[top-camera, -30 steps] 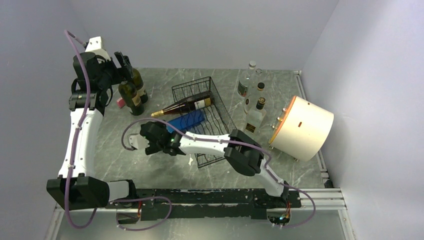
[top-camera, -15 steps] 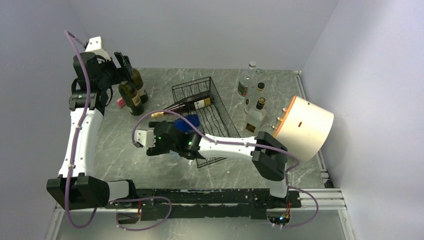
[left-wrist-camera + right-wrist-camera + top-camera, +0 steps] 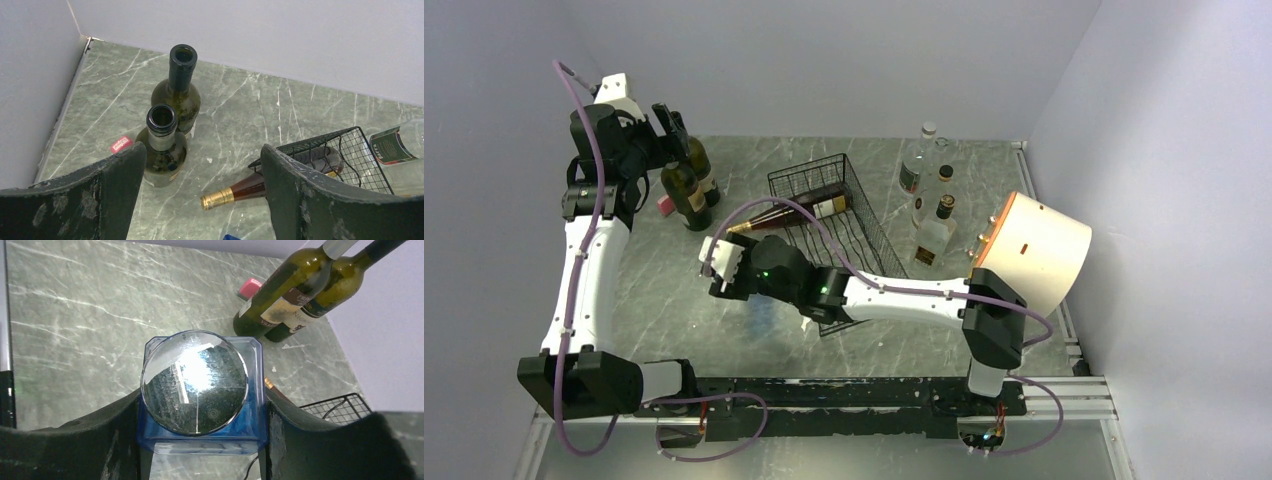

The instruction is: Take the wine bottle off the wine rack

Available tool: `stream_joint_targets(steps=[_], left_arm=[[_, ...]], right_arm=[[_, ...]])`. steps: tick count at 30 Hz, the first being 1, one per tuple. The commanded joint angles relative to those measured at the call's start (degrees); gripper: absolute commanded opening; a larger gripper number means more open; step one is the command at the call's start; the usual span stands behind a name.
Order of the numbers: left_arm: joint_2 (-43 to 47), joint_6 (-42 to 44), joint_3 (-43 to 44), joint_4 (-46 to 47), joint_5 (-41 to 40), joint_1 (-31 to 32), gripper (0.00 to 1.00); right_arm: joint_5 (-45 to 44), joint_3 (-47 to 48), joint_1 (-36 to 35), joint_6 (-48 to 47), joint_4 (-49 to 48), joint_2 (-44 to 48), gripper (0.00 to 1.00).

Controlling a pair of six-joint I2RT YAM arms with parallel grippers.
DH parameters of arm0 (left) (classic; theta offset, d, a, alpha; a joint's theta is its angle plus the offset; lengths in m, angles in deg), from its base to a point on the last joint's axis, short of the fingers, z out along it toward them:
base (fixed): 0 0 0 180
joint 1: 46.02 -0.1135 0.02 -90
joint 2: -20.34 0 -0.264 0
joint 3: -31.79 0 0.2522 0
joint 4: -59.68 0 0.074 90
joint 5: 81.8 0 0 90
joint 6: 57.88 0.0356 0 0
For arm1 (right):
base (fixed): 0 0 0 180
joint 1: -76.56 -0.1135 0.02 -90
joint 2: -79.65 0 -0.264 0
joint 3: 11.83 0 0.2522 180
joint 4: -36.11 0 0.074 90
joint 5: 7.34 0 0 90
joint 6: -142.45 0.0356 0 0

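Wine rack sat mid-table, running near to far, and a wine bottle lay across its far end, neck poking out over the left side. Just left of the rack's near half, the right gripper had a square bottle between its fingers, outside the rack. Far left, a near upright bottle stood close before a far upright bottle, with a small tag just left of them and the left gripper above. Right of the rack stood a cluster of bottles; right of those, a drum lay on its side.
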Motion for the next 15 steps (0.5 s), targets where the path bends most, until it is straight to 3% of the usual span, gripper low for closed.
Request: stream_joint_targets(steps=[1,15], left_arm=[[-0.11,-0.19,-0.25,1.76,1.42,-0.50,0.88],[-0.18,-0.28,-0.79,2.60,3.28,-0.50,0.88]], right_arm=[[-1.60,-2.84,-0.14,6.25,-9.06,4.83,0.21],[-8.65,-8.91,2.54,21.64,-11.45,10.89,0.18]])
